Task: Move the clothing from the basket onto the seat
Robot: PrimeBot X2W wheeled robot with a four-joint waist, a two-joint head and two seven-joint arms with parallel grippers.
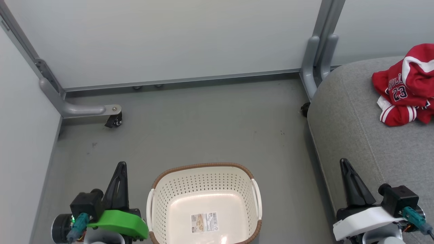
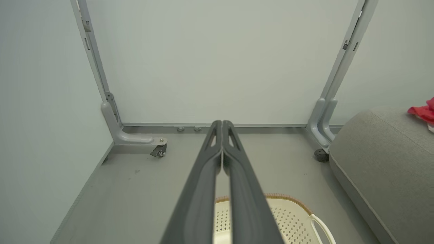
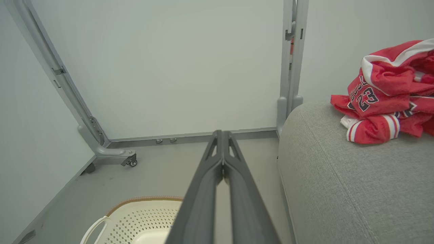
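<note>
Green-shelled at the wrist, the left claw [image 1: 120, 166] hangs beside the basket [image 1: 203, 166], closed tip to tip, as its wrist view confirms. The head view looks down to the basket's base and label sticker [image 1: 204, 222]. The right claw [image 1: 344, 163], likewise closed, hovers by the seat [image 1: 352, 135]. The clothing [image 1: 405, 91] lies crumpled on the seat. The right wrist view reads its "23" and striped hem, the left catches a red scrap.
</note>
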